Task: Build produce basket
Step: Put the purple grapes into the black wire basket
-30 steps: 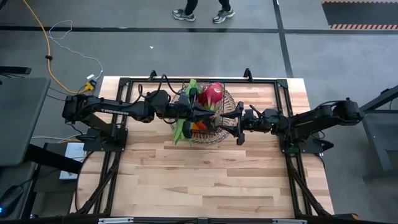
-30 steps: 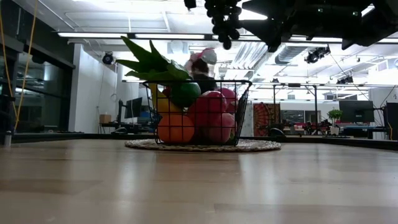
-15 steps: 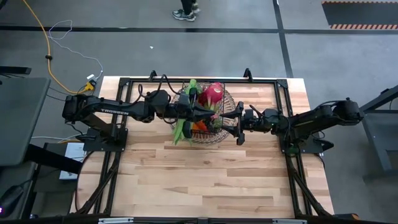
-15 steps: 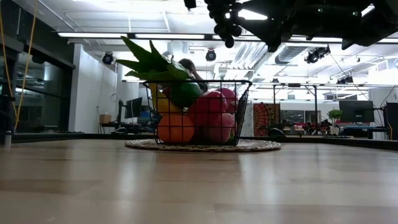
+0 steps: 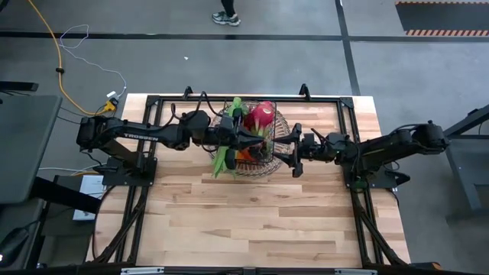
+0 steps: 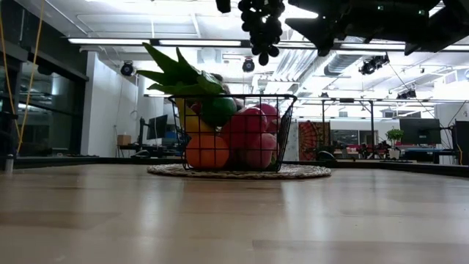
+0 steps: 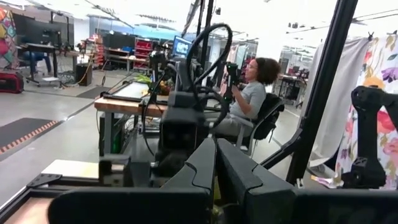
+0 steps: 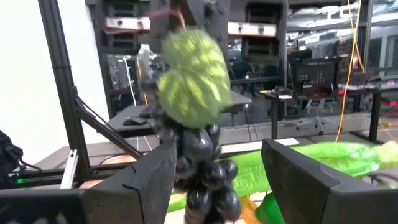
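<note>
The room is a wide open workshop with a grey floor (image 5: 229, 69) marked by dark tape lines, an orange cable (image 5: 57, 65) trailing across it, and long strip lights (image 6: 124, 41) under a white ceiling. Someone's shoe (image 5: 227, 18) shows at the far edge of the floor, and in the left wrist view a person (image 7: 249, 93) sits in a chair beyond the table, facing desks and screens.

The table (image 5: 252, 221) is pale butcher-block wood, its near half bare, framed by black rails. From table height the planks run off to a low dark line where the room begins.

Two dark arms reach in from either side toward the far middle. There the basket (image 5: 263, 156) of dark wire sits on a round woven tray (image 6: 308, 172), filled with produce: an orange (image 6: 207, 152), a pink dragon fruit (image 6: 249, 132), a green pear (image 6: 218, 110) and long green leaves (image 6: 172, 73) poking above the rim and hanging over its left side.

The left gripper (image 5: 243, 139) hovers over the basket, its fingers pressed fully together on nothing that I can see. The right gripper (image 5: 295, 151) hangs just beside the basket's right edge, jaws standing part-way apart; between them in the right wrist view dangles a bunch of dark grapes (image 8: 202, 162) with a green leaf (image 8: 193, 84), though whether the fingers actually pinch the bunch I cannot tell. From table level the grapes hang above the basket, clear of the fruit below.
</note>
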You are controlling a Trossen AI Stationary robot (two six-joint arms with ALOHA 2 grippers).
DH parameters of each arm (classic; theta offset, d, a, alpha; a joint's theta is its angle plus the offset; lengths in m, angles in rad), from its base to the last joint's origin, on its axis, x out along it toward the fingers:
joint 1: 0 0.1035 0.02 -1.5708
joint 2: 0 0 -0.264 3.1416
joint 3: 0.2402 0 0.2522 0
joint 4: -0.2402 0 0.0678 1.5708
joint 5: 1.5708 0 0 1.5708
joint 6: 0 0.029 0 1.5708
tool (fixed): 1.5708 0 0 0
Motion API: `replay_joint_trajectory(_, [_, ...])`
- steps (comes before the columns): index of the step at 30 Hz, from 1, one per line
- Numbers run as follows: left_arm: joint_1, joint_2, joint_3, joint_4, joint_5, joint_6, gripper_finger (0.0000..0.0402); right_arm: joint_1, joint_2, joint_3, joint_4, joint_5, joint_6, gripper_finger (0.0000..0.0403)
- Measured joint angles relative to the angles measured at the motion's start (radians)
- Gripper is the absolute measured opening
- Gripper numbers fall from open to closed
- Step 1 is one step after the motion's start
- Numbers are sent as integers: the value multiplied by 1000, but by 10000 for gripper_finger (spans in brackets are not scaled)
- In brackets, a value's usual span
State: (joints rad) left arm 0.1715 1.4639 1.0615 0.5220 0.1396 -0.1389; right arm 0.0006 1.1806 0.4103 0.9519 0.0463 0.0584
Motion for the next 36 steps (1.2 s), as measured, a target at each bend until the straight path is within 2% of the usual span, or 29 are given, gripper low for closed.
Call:
replay_joint_trajectory(10, [57, 20, 1, -1, -1, -2, 0, 0, -95, 0, -104, 17, -33, 229])
replay_joint_trajectory(22, [118, 174, 1, 76, -46, -16, 0, 0, -96, 0, -118, 18, -33, 229])
replay_joint_trajectory(31, [126, 183, 1, 28, -46, -48, 0, 0, -96, 0, -125, 18, -33, 229])
replay_joint_trajectory(36, [107, 179, 1, 19, 3, -68, 0, 0, -96, 0, -125, 18, -33, 229])
